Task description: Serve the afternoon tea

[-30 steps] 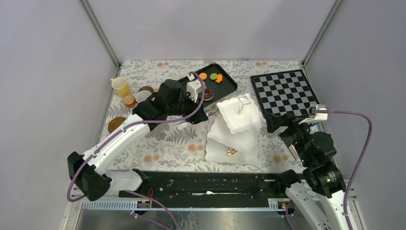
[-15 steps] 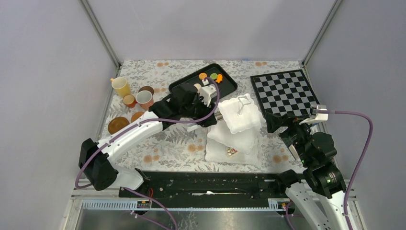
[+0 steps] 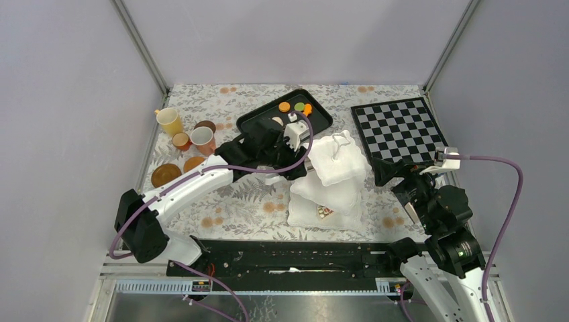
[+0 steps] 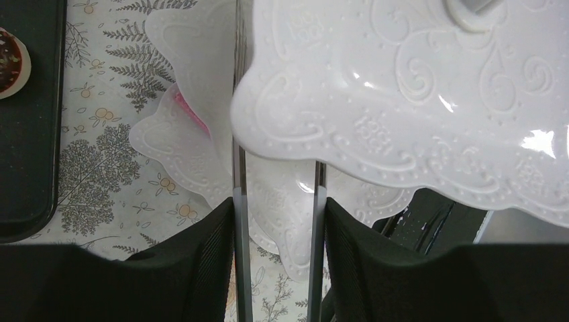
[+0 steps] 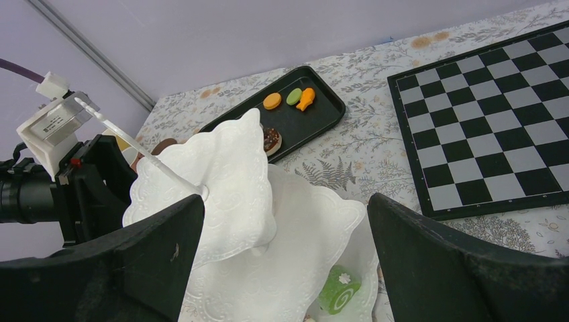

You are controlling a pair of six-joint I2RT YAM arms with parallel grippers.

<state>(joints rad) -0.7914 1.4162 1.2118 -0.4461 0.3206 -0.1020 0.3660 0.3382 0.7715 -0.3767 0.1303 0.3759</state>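
Stand (image 3: 333, 161) top tilts — left wrist view alone shows tongs (image 4: 240, 194) beneath.

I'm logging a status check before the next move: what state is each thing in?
white stand: top tier tilted.
silver tongs: gripped, tips not visible.
left gripper: partly open around the silver tongs.
right gripper: open, empty.
yellow cup: upright.
green roll cake: lying on the bottom tier.

Plain grey walls (image 3: 282, 40), floral tabletop (image 3: 255, 201) — perhaps cloth
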